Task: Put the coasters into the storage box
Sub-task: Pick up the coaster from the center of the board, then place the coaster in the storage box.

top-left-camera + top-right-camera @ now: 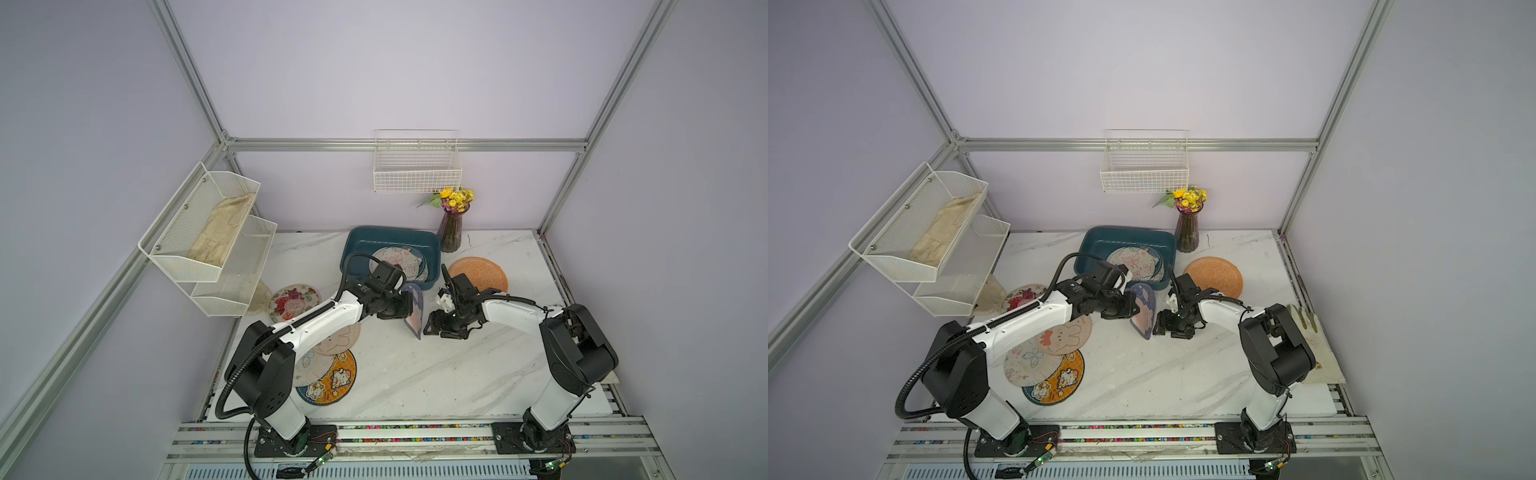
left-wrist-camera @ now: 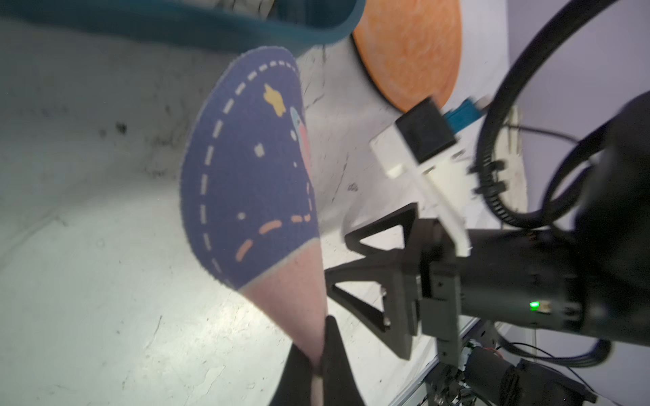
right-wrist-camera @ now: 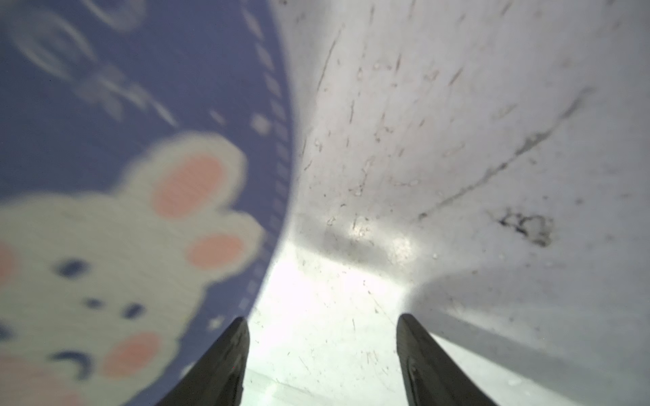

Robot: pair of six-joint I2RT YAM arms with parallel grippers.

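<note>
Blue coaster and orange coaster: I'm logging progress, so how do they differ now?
The blue coaster is pinched on edge, upright, by the left end effector; the orange coaster lies flat on the table. The blue coaster shows a rabbit print; the orange coaster is plain. Both are outside the box.

The blue coaster (image 2: 246, 168) carries a white rabbit and dashed border; the orange coaster (image 1: 480, 275) is plain.
</note>
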